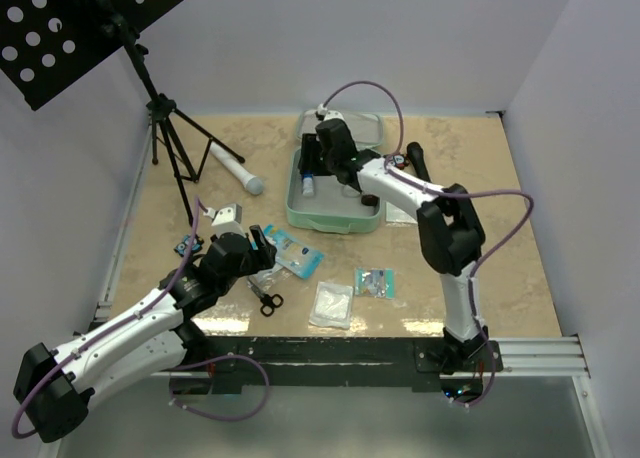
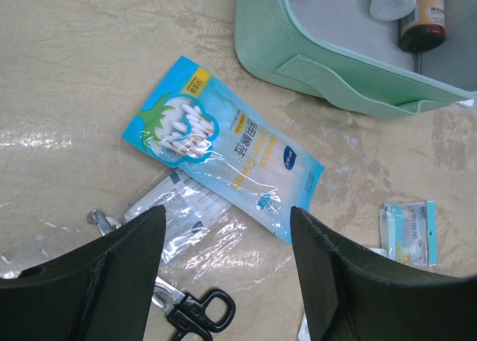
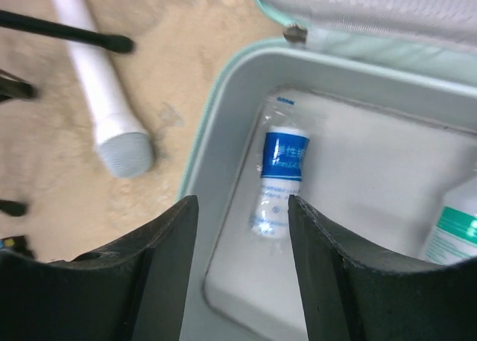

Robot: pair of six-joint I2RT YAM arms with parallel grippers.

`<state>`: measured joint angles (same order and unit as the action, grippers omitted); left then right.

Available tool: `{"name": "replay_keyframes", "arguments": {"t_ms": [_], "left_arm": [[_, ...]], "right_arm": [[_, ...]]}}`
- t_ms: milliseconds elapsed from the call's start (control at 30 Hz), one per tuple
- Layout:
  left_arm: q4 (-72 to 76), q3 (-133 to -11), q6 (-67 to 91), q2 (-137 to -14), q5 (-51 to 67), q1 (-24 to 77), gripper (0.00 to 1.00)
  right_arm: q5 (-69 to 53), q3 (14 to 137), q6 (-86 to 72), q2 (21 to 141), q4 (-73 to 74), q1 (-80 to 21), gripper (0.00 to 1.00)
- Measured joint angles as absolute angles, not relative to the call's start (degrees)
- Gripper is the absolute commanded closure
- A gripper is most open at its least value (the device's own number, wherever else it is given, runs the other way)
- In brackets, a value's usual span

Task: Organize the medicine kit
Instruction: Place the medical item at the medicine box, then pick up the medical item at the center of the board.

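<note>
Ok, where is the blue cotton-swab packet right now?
The blue cotton-swab packet lies flat on the table, left of centre in the top view, just ahead of the left claw, between the medicine kit and the black scissors.

This is looking like a robotics lab test cell: plain white walls (image 1: pixel 300 38) are boxing in a beige table (image 1: pixel 500 268), a left arm (image 1: pixel 130 333) and right arm (image 1: pixel 450 238) are sitting bolted to an aluminium rail (image 1: pixel 540 355), purple cables (image 1: pixel 530 203) are looping off them, and a black tripod (image 1: pixel 163 108) is holding up a perforated panel (image 1: pixel 80 18).
</note>
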<state>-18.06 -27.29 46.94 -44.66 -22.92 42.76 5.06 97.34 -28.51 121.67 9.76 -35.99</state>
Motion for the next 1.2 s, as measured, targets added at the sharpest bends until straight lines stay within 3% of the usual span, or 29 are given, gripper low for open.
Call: {"name": "replay_keyframes", "arguments": {"t_ms": [367, 733, 1200], "left_arm": [[-17.1, -27.3, 47.6, -45.3, -21.5, 42.8, 0.27], [-12.3, -25.8, 54.1, -49.2, -19.1, 42.8, 0.29], [2.3, -16.0, 72.0, -55.0, -14.6, 42.8, 0.35]], "right_arm": [[12.7, 80.4, -27.2, 94.8, 6.9, -40.9, 0.44], [15.6, 54.5, -27.8, 74.7, 3.7, -48.6, 0.46], [15.0, 41.2, -30.4, 66.4, 1.0, -48.5, 0.48]]}}
